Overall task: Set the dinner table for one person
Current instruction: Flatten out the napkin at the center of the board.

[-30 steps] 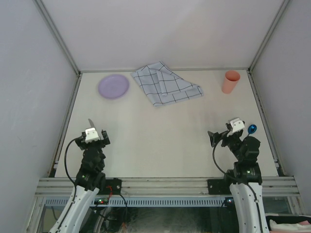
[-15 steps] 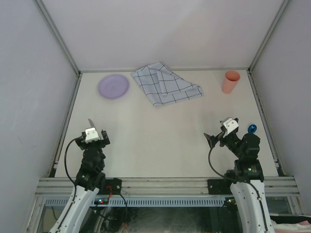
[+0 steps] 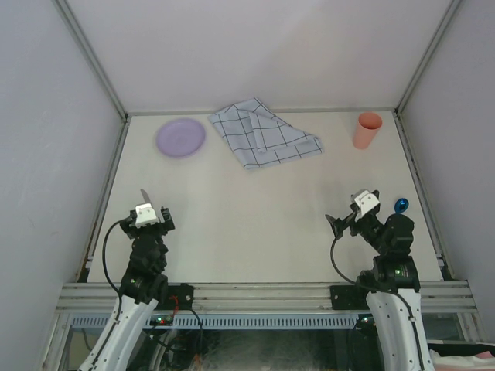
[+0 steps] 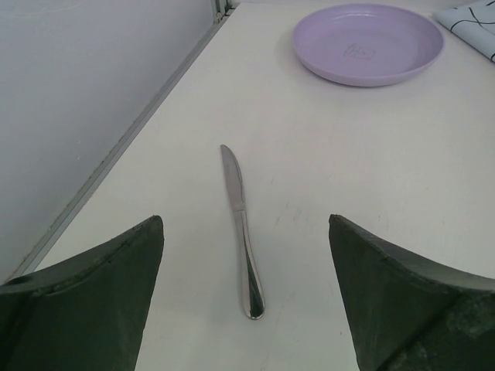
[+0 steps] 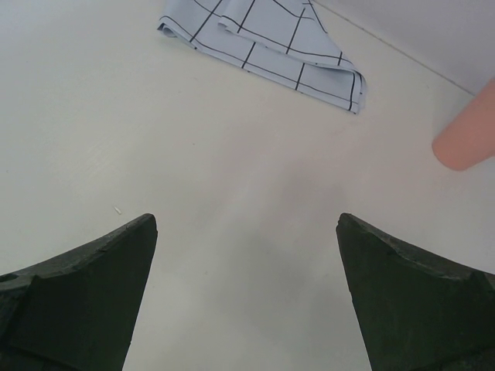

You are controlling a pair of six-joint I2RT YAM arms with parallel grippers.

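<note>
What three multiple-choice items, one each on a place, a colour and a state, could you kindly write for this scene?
1. Where does the knife lie?
A) on the dinner table, just ahead of the left tool
B) inside a bowl
C) across a tray

2. What colour is the plate?
A) green
B) lilac
C) white

3. How is the right tool?
A) shut on a fork
B) shut on nothing
C) open and empty

Answers:
1 A: the left wrist view shows it on bare tabletop, framed between that tool's jaws.
2 B: it looks pale purple in both the top and left wrist views.
3 C: its jaws stand wide apart, with only tabletop between them.
</note>
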